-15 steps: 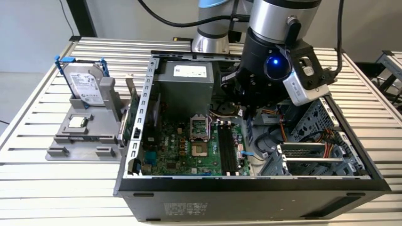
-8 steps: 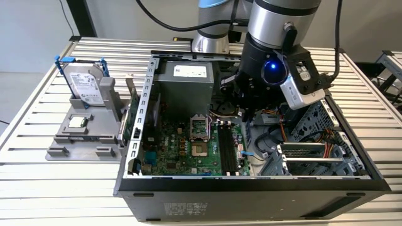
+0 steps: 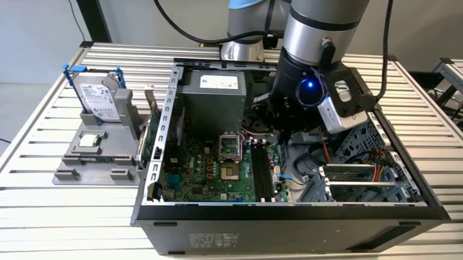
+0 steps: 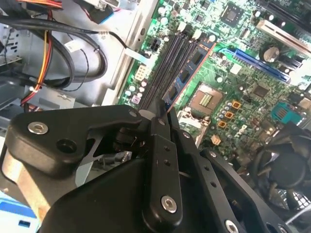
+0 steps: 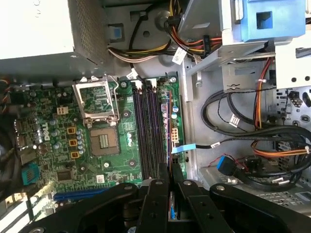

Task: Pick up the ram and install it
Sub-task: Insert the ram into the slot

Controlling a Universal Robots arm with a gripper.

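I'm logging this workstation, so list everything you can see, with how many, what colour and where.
Computer case: one, black, open on the slatted table.
Motherboard: one, green, on the case floor.
Memory slots: a row, black, beside the processor socket.
Power supply: one, grey, at the case's back.
Cables: several, black, orange, yellow, by the drive bay.
Hard drive: one, silver with blue rails, upright in the grey stand.
Processor chip: one, silver, on the stand.
Ram: one, thin dark strip, between the fingers.
Arm: one, silver.
Gripper: one, black, above the slots.
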